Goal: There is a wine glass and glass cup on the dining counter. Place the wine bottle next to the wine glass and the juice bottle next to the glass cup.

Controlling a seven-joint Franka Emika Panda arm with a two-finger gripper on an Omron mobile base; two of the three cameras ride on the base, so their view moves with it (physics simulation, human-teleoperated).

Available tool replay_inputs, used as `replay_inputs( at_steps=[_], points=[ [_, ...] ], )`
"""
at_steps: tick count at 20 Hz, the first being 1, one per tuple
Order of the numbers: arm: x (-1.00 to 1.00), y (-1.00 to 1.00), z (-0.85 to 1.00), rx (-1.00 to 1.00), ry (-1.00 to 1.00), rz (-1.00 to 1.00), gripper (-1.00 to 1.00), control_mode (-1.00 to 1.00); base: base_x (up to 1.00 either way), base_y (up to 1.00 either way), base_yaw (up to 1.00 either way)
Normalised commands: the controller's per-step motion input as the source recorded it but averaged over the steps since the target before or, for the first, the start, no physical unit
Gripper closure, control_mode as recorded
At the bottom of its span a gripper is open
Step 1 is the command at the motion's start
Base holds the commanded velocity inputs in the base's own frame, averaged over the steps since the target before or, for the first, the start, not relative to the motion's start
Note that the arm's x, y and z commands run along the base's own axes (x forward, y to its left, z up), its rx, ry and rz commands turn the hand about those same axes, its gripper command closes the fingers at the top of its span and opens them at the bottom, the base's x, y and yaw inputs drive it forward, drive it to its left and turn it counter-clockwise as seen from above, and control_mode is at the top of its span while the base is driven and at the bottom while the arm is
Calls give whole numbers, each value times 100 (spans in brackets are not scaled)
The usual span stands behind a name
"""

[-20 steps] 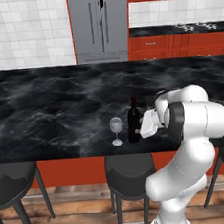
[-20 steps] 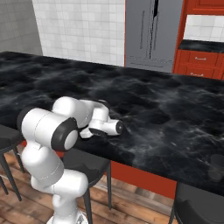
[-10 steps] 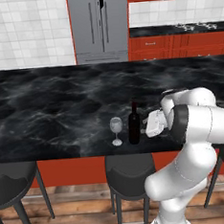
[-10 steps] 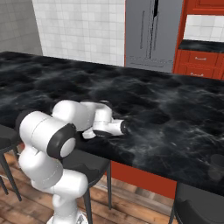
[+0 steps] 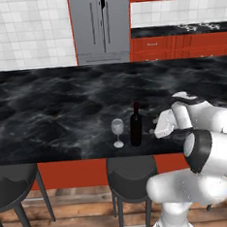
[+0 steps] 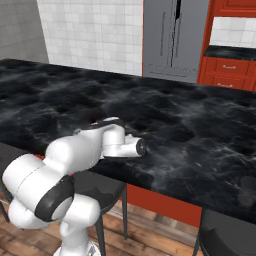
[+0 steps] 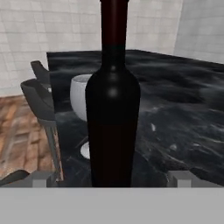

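Gripper jaws stand spread wide, clear of the wine bottle, holding nothing. Slim, nearly black, with a dark red top, that bottle stands upright on the dining counter, just beside 1 clear stemmed wine glass, visibly empty.

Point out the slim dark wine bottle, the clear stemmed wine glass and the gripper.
slim dark wine bottle (image 5: 136, 129), left base view, body.
clear stemmed wine glass (image 5: 117, 127), left base view, bowl.
gripper (image 5: 158, 127), left base view, between fingertips.
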Motion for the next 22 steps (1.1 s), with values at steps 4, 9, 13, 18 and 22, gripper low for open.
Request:
replay_inputs(
  at_steps=[4, 9, 13, 18, 22],
  points=[
    [-38, -5, 32, -12, 4, -15, -100, -100, 0, 0, 0],
    [-46, -3, 35, -12, 7, -17, -100, -100, 0, 0, 0],
    [-48, -3, 34, -10, 5, -19, -100, -100, 0, 0, 0],
    [-56, -2, 30, -7, 0, -21, -100, -100, 0, 0, 0],
    [-64, -1, 30, -1, 0, -19, -100, -100, 0, 0, 0]
  ],
)
